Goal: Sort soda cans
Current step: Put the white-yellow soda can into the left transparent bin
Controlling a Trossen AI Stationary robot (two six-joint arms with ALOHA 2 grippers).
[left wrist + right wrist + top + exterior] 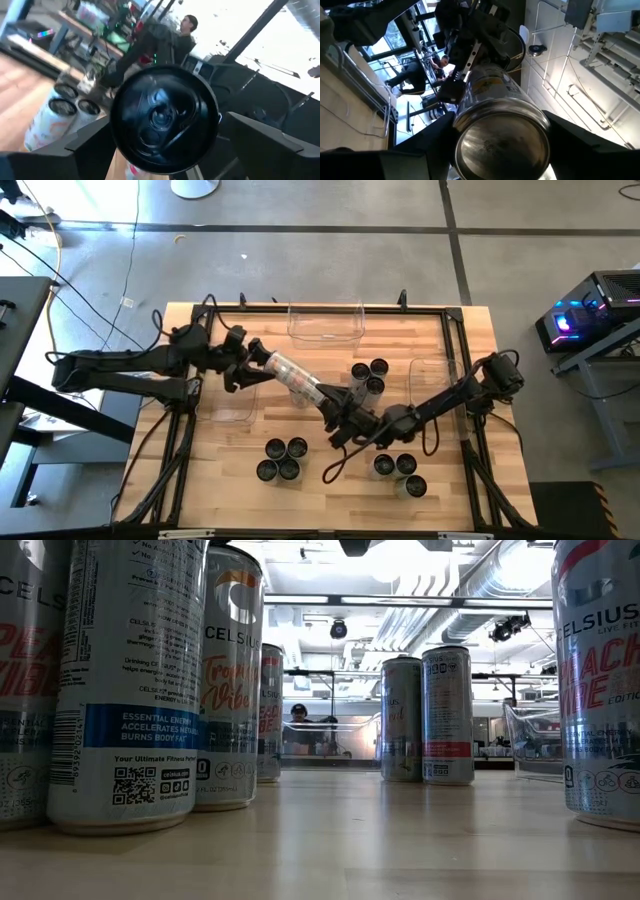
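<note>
One soda can (pixel 292 376) lies about level in the air above the table's middle, between my two grippers. Its dark top (pixel 164 117) faces my left gripper (pixel 250 362) and its silvery bottom (pixel 500 142) faces my right gripper (pixel 332 410). My right gripper (pixel 500 135) is shut on the can's bottom end. My left gripper (pixel 167 132) is open, its fingers standing on either side of the top end with a gap showing. Other soda cans stand upright on the table in three clusters (pixel 368 375), (pixel 282 458), (pixel 398 470). The low view shows them (pixel 130 680) but no gripper. My right gripper pinches the can's side wall (pixel 462 120) between its two fingers, at the bottom end. The fingers lie along the can and come about level from the table's near right. The can is lifted clear and lies nearly level, its top end toward the far left.
Clear plastic bins stand at the far edge (pixel 325 320), at the left (pixel 235 398) and at the right (pixel 432 375). A black frame (pixel 455 330) runs round the wooden table. A person (pixel 185 30) stands in the room beyond the table.
</note>
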